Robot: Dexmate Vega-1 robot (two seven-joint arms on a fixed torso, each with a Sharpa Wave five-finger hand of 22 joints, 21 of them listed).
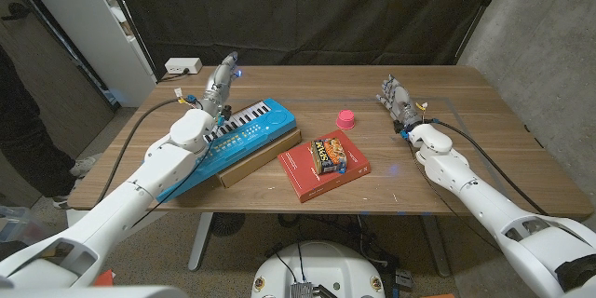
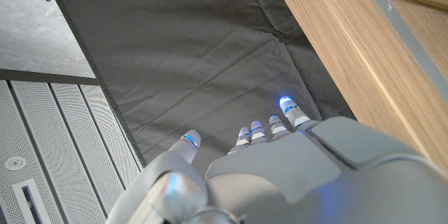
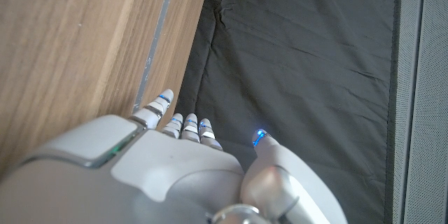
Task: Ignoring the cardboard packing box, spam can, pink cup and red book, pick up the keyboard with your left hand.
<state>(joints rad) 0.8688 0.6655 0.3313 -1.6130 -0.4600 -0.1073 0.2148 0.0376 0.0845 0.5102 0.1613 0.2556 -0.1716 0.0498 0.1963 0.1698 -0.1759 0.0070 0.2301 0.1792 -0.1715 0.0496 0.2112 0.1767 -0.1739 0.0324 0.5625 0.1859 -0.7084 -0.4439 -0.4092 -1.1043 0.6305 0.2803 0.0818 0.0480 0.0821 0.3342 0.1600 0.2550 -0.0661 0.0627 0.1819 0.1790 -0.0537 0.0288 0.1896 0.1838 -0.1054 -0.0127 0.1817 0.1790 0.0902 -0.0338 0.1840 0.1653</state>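
Note:
The blue toy keyboard (image 1: 244, 136) with white and black keys lies tilted across the cardboard packing box (image 1: 264, 157) at the table's left middle. My left hand (image 1: 222, 80) is raised just beyond the keyboard's far edge, fingers stretched out and apart, holding nothing. The left wrist view has that hand (image 2: 280, 175) with its fingertips (image 2: 286, 103) against the black curtain. My right hand (image 1: 396, 99) stands at the table's right side, far from the keyboard, its fingers straight and nothing in it; the right wrist view also has it (image 3: 175, 175).
A red book (image 1: 304, 171) with the spam can (image 1: 331, 155) on it lies right of the box. The pink cup (image 1: 345, 117) stands behind them. A white box (image 1: 182, 65) sits at the back left corner. A person in dark clothes (image 1: 28, 102) is at the left edge.

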